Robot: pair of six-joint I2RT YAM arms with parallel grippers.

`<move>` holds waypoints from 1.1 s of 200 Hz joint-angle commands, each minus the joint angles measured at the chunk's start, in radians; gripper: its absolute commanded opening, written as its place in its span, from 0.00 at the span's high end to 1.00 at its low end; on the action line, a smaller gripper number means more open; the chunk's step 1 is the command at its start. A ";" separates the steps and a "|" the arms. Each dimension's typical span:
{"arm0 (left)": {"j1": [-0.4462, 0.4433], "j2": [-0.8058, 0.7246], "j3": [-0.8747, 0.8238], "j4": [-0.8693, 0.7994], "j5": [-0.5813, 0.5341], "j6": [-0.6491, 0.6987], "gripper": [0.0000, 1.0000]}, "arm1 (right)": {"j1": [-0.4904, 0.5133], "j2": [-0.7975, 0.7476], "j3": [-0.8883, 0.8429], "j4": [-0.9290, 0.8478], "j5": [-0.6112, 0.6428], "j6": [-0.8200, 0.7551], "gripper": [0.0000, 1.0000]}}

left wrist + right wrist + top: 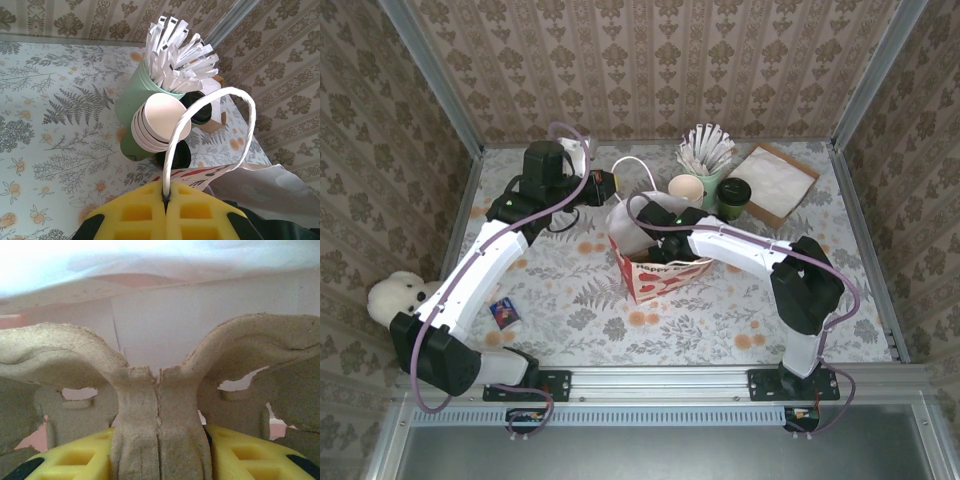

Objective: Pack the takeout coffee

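The takeout coffee (735,193), a small green cup with a black lid, stands at the back of the table, right of the bag. The red-and-white paper bag (655,275) stands open mid-table. My left gripper (604,186) (165,198) is shut on the bag's white rope handle (176,142), holding it up at the bag's back left. My right gripper (665,235) (159,440) reaches down into the bag. Its yellow fingers (75,460) are part open around the centre post of a brown pulp cup carrier (160,405), with the bag's pale inner wall behind.
A stack of lidless cups (686,187) (157,122) and a green holder of white-wrapped sticks (706,158) (175,55) stand left of the coffee. A brown board with white paper (775,180) lies back right. A white plush toy (400,296) and small blue packet (505,313) lie front left.
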 commanded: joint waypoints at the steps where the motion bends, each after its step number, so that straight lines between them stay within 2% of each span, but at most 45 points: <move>1: 0.007 -0.019 0.018 0.005 0.042 -0.026 1.00 | 0.005 0.036 -0.035 -0.002 0.039 0.045 0.53; 57: 0.007 0.008 0.009 0.056 0.075 -0.048 1.00 | 0.006 0.047 0.029 0.003 0.001 0.011 0.42; 93: 0.007 0.047 0.022 0.050 0.093 -0.039 1.00 | 0.007 -0.054 0.044 0.096 -0.038 -0.022 0.33; 106: 0.033 0.070 0.049 0.026 0.107 -0.024 1.00 | 0.005 -0.066 0.050 0.131 -0.080 -0.059 0.27; 139: 0.034 0.115 0.074 0.013 0.138 -0.032 1.00 | 0.007 -0.071 0.050 0.176 -0.165 -0.122 0.16; 154: 0.037 0.119 0.080 -0.008 0.138 -0.016 1.00 | 0.006 -0.111 0.001 0.241 -0.217 -0.191 0.11; 170: 0.044 0.127 0.096 -0.032 0.136 0.000 1.00 | 0.004 -0.142 -0.024 0.275 -0.288 -0.305 0.09; 194: 0.048 0.137 0.096 -0.022 0.152 0.006 1.00 | 0.002 -0.121 0.017 0.222 -0.384 -0.473 0.09; 209: 0.048 0.139 0.087 0.007 0.183 0.007 1.00 | -0.012 -0.092 0.038 0.177 -0.511 -0.566 0.11; 220: 0.048 0.143 0.078 0.041 0.223 0.017 1.00 | -0.013 -0.072 0.037 0.175 -0.533 -0.631 0.11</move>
